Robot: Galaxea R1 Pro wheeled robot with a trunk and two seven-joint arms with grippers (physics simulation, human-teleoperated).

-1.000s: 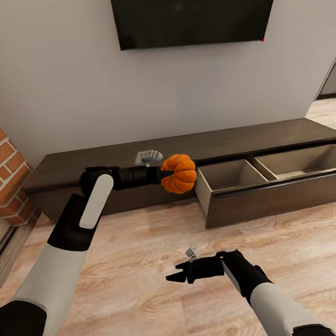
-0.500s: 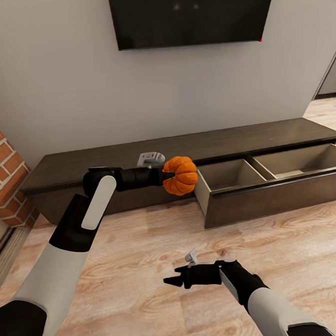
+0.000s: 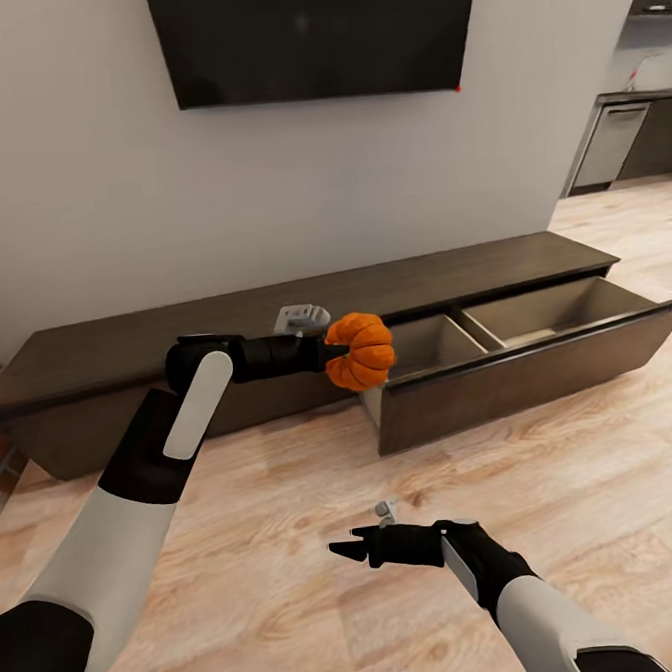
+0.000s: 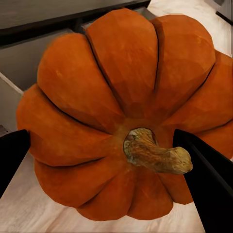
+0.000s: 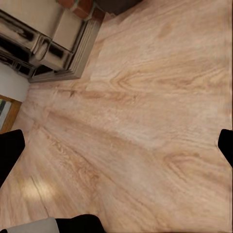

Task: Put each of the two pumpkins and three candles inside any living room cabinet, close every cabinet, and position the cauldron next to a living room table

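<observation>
orange and ribbed, the pumpkin (image 3: 360, 350) sits clamped in my left gripper (image 3: 329, 351), one dark finger on each flank and the stubby stem (image 4: 154, 154) pointing back at the wrist camera. from the head view i have it held out level, hanging over the floor just beside the near left corner of the cabinet (image 3: 126, 346)'s open drawer (image 3: 538, 362), not yet above a compartment. the drawer is pulled out and split by a divider, and the left compartment (image 3: 432, 341) looks bare as far as i can see into it. my right gripper (image 3: 347, 550) hangs low over the plank floor (image 3: 608, 497) with its fingers spread and nothing between them. the risk i see is releasing too early: if i let go here the pumpkin would drop on the floor in front of the drawer and likely roll, being round. carrying it across too low could knock it against the drawer's side wall or front panel (image 3: 451, 408), which could twist it out of a grip that only pinches two curved ribs, or nudge the drawer shut. i'd also watch the left forearm (image 3: 195, 401), since reaching further may bring it close to the cabinet top.
</observation>
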